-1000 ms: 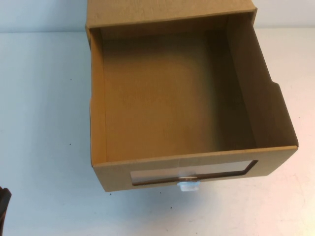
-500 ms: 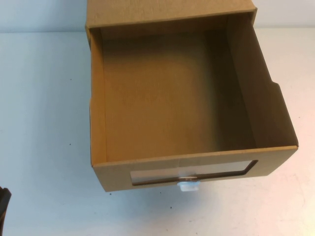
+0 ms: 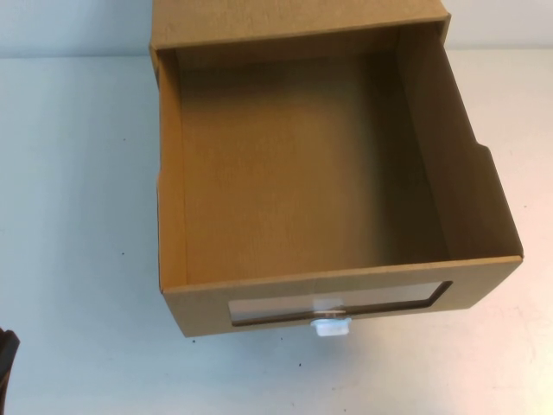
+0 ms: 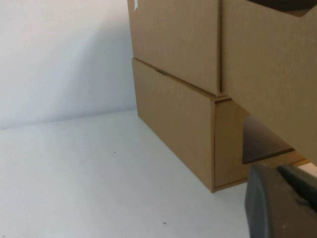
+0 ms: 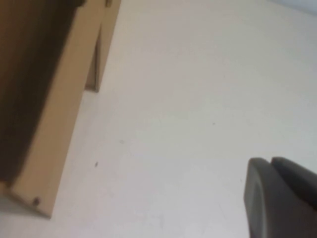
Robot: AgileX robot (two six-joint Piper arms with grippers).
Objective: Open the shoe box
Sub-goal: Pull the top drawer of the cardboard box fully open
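Wrist views show left gripper, right gripper, jaws pressed together, flanking open shoe box.

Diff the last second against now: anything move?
Nothing visibly changed. The shoe box drawer stays pulled out and empty. The left gripper stays parked at the table's near-left corner and the right gripper over bare table beside the box, both shut and empty.
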